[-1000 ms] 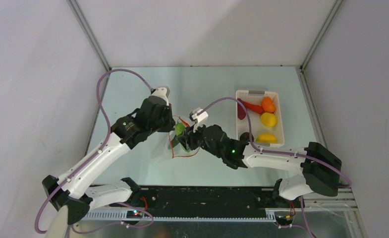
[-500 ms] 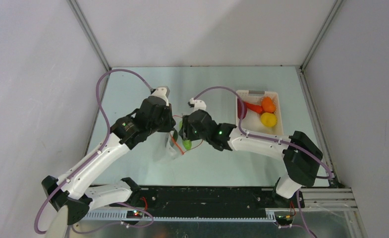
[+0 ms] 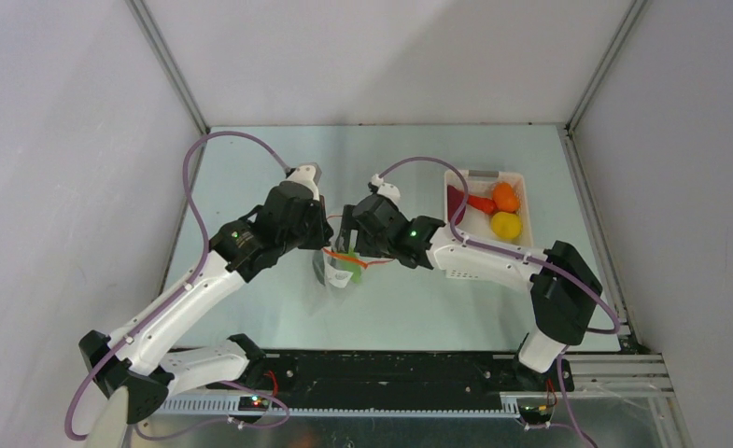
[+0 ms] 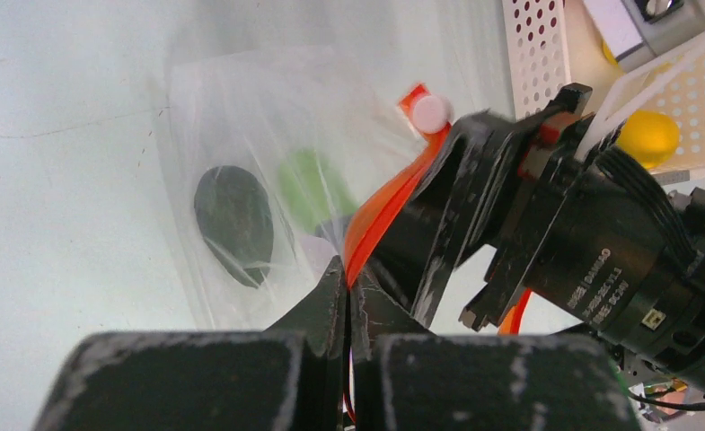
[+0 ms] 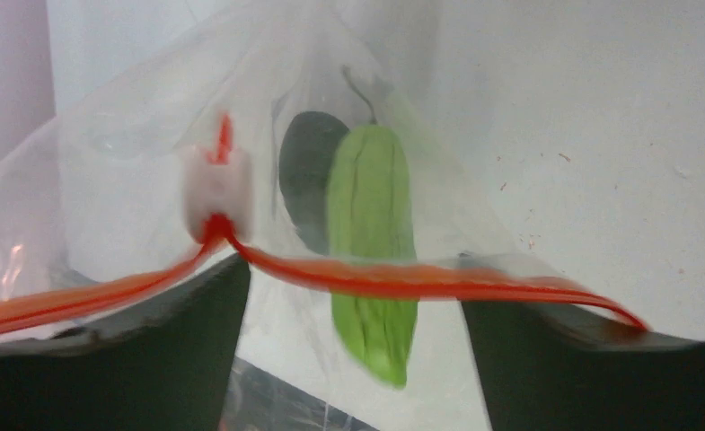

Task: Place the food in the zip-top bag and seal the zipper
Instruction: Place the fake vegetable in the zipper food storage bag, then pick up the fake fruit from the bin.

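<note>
Right wrist view: my right hand [image 5: 353,296] gapes wide at the bag [image 5: 124,189] mouth, green piece [image 5: 369,215] just beyond it inside. My left hand [image 4: 348,278] pinches the zipper [image 4: 380,215]; best hold that edge high and taut while I fetch more food [image 3: 505,225].

The zip-top bag [image 4: 232,117] was clear, glossy plastic film, creased and catching light. Its zipper [image 5: 375,277] was a smooth orange-red plastic strip with a white plastic slider [image 5: 216,189]. Inside, the green piece [image 5: 371,215] looked matt and faintly ribbed, the dark-green piece [image 4: 233,223] smooth. The basket [image 4: 537,36] was white perforated plastic. The jaws of the left gripper [image 4: 348,285] were matt black, scuffed grey. The desk [image 3: 418,308] was pale and smooth.
</note>
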You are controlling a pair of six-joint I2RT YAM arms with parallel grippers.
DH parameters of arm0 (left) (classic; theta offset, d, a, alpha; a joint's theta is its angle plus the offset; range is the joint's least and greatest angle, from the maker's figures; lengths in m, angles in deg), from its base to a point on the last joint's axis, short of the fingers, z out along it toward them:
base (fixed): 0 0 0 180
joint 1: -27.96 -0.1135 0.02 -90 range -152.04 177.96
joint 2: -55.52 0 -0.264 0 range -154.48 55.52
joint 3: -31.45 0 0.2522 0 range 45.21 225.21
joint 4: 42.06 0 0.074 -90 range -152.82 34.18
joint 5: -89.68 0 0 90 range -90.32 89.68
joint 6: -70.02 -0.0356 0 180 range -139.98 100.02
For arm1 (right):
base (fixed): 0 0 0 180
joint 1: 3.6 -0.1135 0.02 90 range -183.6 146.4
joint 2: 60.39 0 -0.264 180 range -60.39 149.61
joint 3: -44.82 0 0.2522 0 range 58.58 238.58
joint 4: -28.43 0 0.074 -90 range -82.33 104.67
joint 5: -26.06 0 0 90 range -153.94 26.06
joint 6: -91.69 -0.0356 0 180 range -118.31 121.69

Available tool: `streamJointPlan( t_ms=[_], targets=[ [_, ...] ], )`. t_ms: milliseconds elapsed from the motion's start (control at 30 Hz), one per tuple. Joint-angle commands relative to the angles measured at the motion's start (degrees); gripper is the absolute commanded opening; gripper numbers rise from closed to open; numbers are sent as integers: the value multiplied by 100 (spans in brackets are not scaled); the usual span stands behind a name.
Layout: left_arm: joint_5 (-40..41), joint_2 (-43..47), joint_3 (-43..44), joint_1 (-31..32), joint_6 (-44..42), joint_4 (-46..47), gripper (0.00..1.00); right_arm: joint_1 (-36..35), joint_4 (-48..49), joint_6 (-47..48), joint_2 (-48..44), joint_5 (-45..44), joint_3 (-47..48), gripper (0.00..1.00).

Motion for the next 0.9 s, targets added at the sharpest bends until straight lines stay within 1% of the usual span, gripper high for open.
streamJointPlan(
  t_ms=[0,100,267,400,500,567,667,767,867],
  targets=[
    [9,131,-1,-28,-27,154,0,-77,4,201,-309,51,240,98],
    [61,156,-3,-22,-28,146,0,-103,-6,609,-574,-116,238,99],
    [141,175,-2,-30,-38,151,0,-298,-122,1596,-1196,-958,217,99],
    [174,158,12,-50,-45,126,0,-214,-291,2010,-1869,-1613,-82,99],
    [155,153,6,-47,-39,138,0,89,-639,1876,-2365,-2286,-469,99],
    [139,145,5,-54,-37,155,0,375,-963,1747,-2729,-2484,-734,99],
    [96,105,8,-60,-46,144,0,810,-1102,1651,-3260,-2614,-1269,100],
    [94,76,10,-60,-45,139,0,1383,-1148,1710,-3503,-2753,-1626,99],
    [48,53,8,-63,-46,141,0,1845,-1240,1984,-3407,-2701,-1765,100]
  ],
)
